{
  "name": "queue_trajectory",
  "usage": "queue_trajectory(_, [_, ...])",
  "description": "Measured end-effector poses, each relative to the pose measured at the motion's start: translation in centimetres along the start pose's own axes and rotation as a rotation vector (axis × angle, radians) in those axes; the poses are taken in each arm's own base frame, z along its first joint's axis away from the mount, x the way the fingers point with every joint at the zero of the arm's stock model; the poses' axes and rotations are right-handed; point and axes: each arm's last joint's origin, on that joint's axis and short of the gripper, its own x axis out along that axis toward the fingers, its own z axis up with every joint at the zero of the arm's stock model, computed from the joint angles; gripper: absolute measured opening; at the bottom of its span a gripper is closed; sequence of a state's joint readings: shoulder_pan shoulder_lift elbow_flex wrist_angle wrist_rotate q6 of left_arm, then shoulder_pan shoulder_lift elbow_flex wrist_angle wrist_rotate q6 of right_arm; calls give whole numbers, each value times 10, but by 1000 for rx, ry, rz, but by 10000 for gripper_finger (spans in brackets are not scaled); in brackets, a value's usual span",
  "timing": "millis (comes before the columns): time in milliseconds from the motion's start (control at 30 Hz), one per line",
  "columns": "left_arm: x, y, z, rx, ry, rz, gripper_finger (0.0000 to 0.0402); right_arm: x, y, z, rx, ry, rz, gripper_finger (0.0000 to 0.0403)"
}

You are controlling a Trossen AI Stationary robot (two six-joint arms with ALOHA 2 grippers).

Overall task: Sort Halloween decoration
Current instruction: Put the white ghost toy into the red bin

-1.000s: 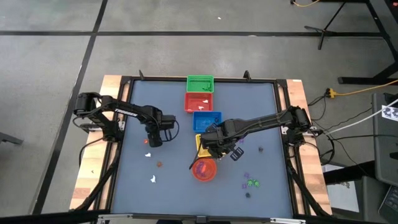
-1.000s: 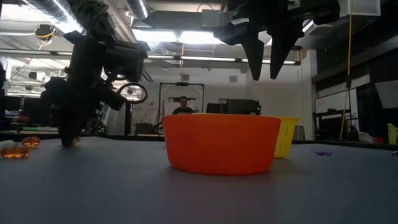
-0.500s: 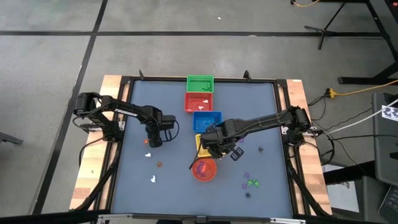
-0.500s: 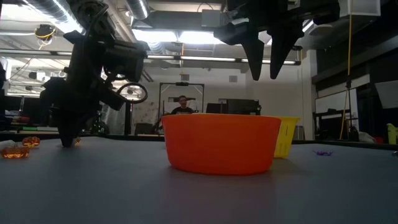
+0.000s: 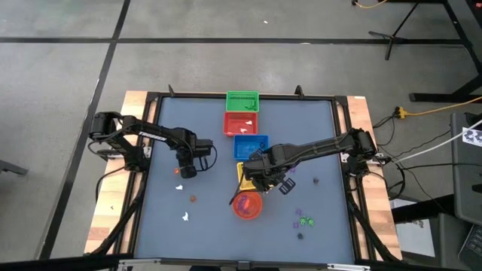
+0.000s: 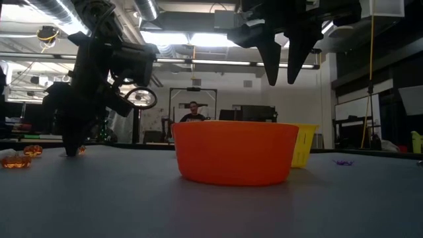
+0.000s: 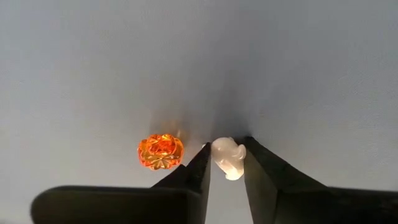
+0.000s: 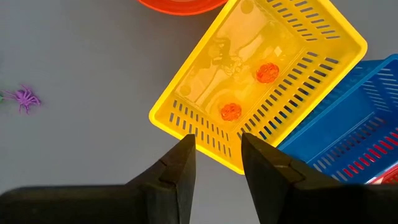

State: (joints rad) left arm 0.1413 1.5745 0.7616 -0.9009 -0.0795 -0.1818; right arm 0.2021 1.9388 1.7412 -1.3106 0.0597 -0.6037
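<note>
The left gripper (image 7: 225, 167) is low on the grey table (image 5: 226, 226), at about 9 o'clock from the table's middle. Its two fingers stand narrow and touch a small white trinket (image 7: 227, 158) on both sides; the trinket lies on the table between the tips. Just beside the outside of one finger lies an orange pumpkin trinket (image 7: 160, 151), which nothing holds.

The right gripper (image 8: 214, 158) hangs in the air near the middle of the table, above the edge of the yellow basket (image 8: 292, 37). Its fingers are a little apart and they hold nothing. Two orange trinkets (image 8: 267, 72) lie inside the yellow basket. At 12 o'clock from this basket comes the blue basket (image 5: 250, 145), then the red basket (image 5: 241, 123), then the green basket (image 5: 242, 100), all in one row. The round orange bowl (image 5: 247, 205) stands at 6 o'clock from the yellow basket.

More trinkets lie loose on the table: a white one (image 5: 185, 217) and a small orange one (image 5: 193, 199) around 7 o'clock, and purple and green ones (image 5: 304, 221) around 5 o'clock. A purple spider (image 8: 25, 97) lies near the yellow basket.

In the room behind the table a person (image 6: 192, 114) is in view.
</note>
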Motion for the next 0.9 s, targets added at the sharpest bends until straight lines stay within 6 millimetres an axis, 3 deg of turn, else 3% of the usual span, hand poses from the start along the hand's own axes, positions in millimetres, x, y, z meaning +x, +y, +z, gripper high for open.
queue_trajectory(367, [0, 0, 0, 0, 1, 1, 48, 0, 0, 0, 0, 2, 1, 127])
queue_trajectory(900, [-22, -1, 19, -8, -90, -10, 46, -2, 11, -13, 80, 112, 152, 127])
